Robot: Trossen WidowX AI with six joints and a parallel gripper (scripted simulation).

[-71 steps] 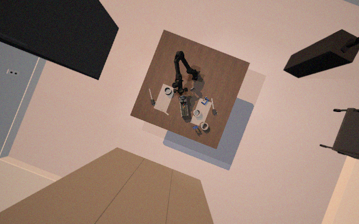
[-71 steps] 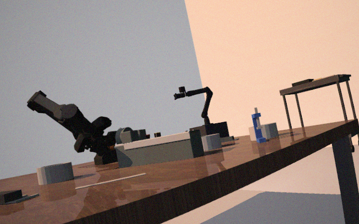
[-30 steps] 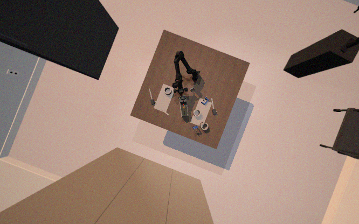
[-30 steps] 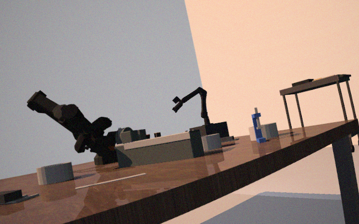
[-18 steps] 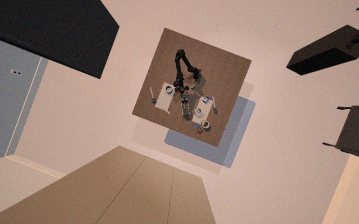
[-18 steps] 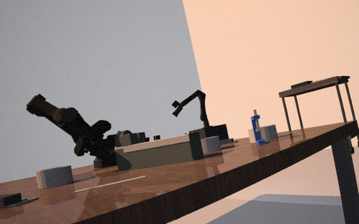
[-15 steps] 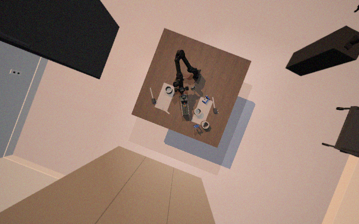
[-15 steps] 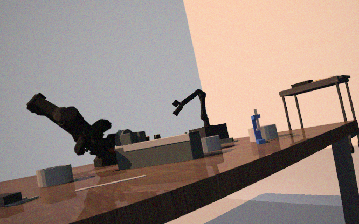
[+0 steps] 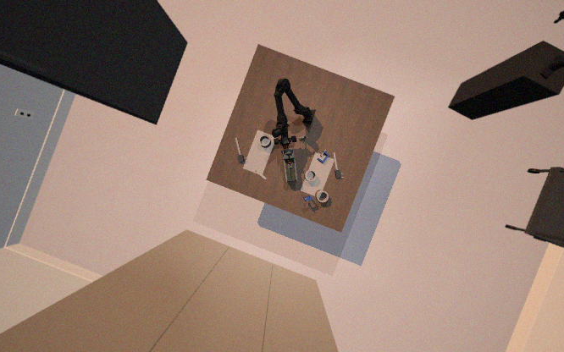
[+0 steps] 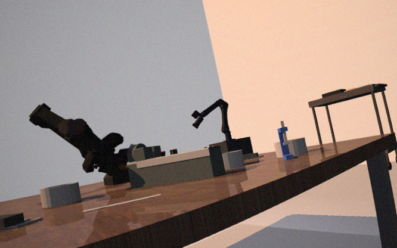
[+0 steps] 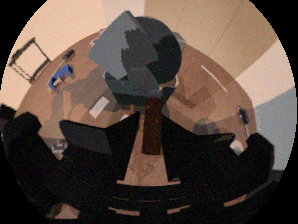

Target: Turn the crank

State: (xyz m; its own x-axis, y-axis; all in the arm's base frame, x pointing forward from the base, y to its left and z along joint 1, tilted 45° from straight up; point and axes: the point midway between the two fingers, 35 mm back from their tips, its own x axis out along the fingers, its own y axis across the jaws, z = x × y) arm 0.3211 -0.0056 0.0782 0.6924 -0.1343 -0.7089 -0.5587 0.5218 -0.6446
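Note:
The machine, a long grey-green box (image 9: 290, 173) (image 10: 175, 173), stands on the table. Its near end shows a dark round disc (image 11: 169, 50) and a grey block (image 11: 111, 47) in the wrist view. The brown crank handle (image 11: 152, 137) points toward me between my fingers. My gripper (image 11: 149, 115) (image 9: 285, 147) is open, its fingers parted around the handle, with a gap on the left side; contact on the right cannot be told. A tiny red spot (image 9: 290, 162) shows inside the box from above. The pointer's level against the brass marks is too small to read.
White round containers (image 9: 265, 140) (image 9: 310, 175) (image 9: 322, 196) stand to either side of the machine. A blue clamp-like object (image 9: 323, 156) (image 10: 284, 144) (image 11: 61, 76) stands on one side, and a smaller blue object (image 9: 307, 198) lies near the table's edge. Pale sheets flank the machine.

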